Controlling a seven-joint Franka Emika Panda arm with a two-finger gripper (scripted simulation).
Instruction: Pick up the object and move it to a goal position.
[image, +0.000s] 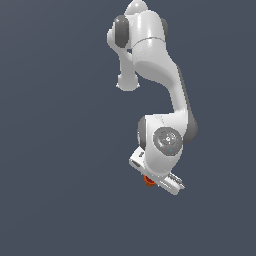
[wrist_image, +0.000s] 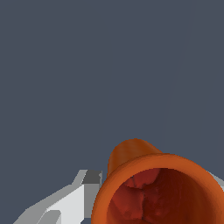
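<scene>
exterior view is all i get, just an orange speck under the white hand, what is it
Observer: In the wrist view it is an orange-red cup with a flared round rim.
Operator: solid or hollow
Observer: Hollow; the inside is darker red and its open mouth faces the wrist camera.
Operator: are the fingers on it
Observer: One grey-white finger sits right beside the rim. A sliver that may be the other finger shows past the far side. Actual contact is hidden.

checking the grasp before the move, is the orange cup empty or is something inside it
Empty, as far as shown: the wrist view looks into the orange cup and shows only its mottled darker red hollow, though the frame crops its lower part.
</scene>
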